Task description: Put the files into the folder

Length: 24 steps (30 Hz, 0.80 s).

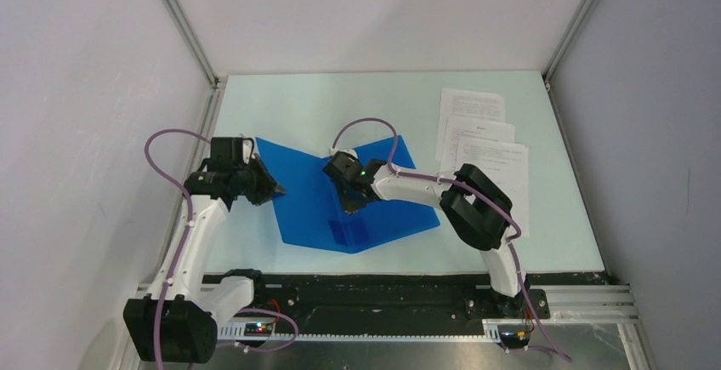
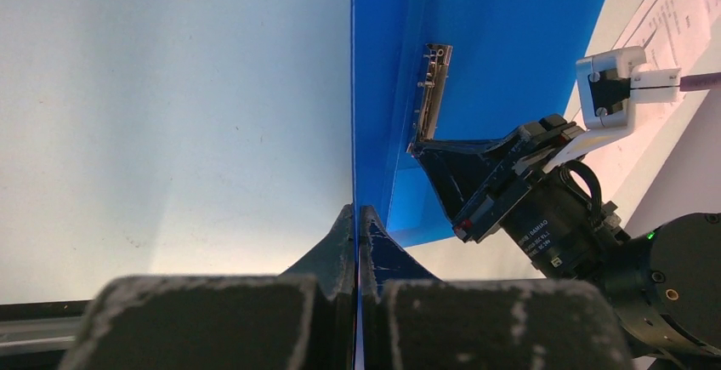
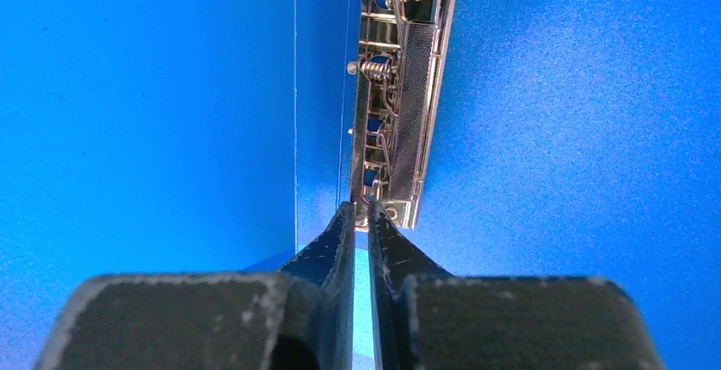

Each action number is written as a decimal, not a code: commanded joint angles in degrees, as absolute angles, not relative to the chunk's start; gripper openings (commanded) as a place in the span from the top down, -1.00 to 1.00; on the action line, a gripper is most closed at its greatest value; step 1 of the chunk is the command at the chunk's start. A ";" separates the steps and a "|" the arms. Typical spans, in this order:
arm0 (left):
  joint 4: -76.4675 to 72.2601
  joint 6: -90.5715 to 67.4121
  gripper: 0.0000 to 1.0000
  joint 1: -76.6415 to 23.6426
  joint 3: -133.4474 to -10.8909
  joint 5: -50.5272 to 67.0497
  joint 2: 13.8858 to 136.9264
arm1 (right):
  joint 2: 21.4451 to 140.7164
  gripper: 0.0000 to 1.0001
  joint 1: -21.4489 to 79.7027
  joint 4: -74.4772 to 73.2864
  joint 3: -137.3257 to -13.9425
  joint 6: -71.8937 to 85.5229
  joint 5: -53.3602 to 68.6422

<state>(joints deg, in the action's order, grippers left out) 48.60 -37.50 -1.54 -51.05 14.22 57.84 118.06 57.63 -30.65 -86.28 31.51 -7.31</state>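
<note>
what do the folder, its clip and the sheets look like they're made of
Folder: probably thin plastic, bright blue, with a fine grainy, slightly glossy surface in the right wrist view.
Clip: metal, silvery and shiny, perhaps plated steel. It mirrors the light and shows a coil spring and a knurled strip.
Sheets: white paper, matt, printed with small black text, lying flat.

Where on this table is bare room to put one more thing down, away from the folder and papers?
Widest free patch: the far table strip between the folder and the back wall, left of the files. A narrow strip lies between the folder's near edge and the black rail. Crowded: the middle, where the left fingers and right fingers reach the folder.
</note>
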 commanded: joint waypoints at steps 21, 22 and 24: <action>48.50 -34.65 1.00 -2.17 -55.51 16.76 59.34 | 125.42 1.00 53.76 -34.61 -86.21 35.33 -10.21; 48.51 -34.51 1.00 -2.14 -55.49 16.76 59.44 | 124.19 1.00 53.29 -32.07 -83.23 35.68 -9.15; 48.45 -34.13 1.00 -2.19 -55.52 16.68 59.69 | 120.89 1.00 51.82 -29.49 -79.84 36.74 -6.68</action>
<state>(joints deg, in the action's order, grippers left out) 48.12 -36.03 -1.65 -53.80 15.27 59.29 120.64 55.94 -28.91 -88.25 34.50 -7.51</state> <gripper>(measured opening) 0.006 0.085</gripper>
